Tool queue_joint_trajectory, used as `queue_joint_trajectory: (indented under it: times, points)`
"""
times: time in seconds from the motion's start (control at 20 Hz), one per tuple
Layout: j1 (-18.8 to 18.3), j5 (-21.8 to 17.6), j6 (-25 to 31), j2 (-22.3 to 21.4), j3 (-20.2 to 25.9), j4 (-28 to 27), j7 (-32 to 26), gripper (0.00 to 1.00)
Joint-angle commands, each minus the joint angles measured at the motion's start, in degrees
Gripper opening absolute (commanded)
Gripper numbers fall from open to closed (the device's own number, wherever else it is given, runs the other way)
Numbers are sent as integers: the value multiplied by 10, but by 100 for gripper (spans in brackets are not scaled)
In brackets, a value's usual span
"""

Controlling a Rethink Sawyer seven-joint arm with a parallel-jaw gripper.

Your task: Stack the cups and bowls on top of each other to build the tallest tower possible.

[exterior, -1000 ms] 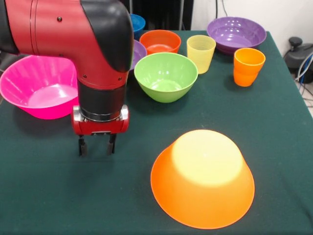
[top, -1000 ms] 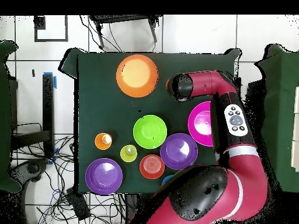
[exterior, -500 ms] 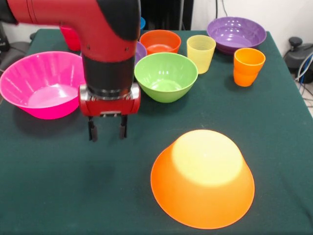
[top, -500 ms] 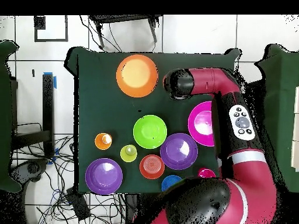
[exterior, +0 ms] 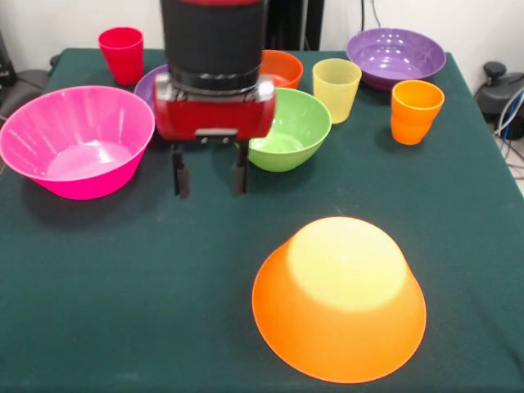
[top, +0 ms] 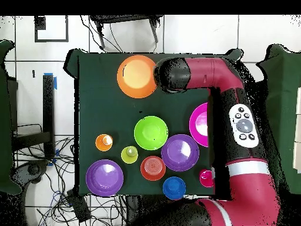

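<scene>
My gripper [exterior: 210, 175] hangs open and empty above the cloth, between the hot pink bowl [exterior: 78, 139] and the lime green bowl [exterior: 291, 123]. The large orange bowl [exterior: 340, 299] lies upturned near the front with nothing on it; from above, my wrist sits right beside this orange bowl [top: 137, 76]. At the back stand the red cup [exterior: 121, 53], the yellow cup [exterior: 336, 88] and the orange cup [exterior: 416, 110]. The small red-orange bowl [exterior: 286, 65] and one purple bowl [exterior: 396, 56] are also there. Another purple bowl [top: 180, 152] and the blue bowl [top: 174, 188] show from above.
All pieces stand apart on the dark green table cloth [exterior: 98, 311]. My arm [top: 235, 118] runs along one side of the table over the pink bowl [top: 199, 125]. Cables lie on the floor past the table's edge.
The gripper has moved right and up in the front view, from beside the pink bowl to in front of the green one. It stayed open. The red cup came into view.
</scene>
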Motion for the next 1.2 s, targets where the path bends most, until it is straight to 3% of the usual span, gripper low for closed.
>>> queue_joint_trajectory:
  times: [0.05,0.7,0.9,1.2]
  points:
    - [55,32,-1,-22,-56,91,187,100]
    - [179,103,-109,-41,-149,186,414,100]
    - [208,103,-141,-24,-166,178,445,100]
    - [205,102,-160,26,-161,111,431,100]
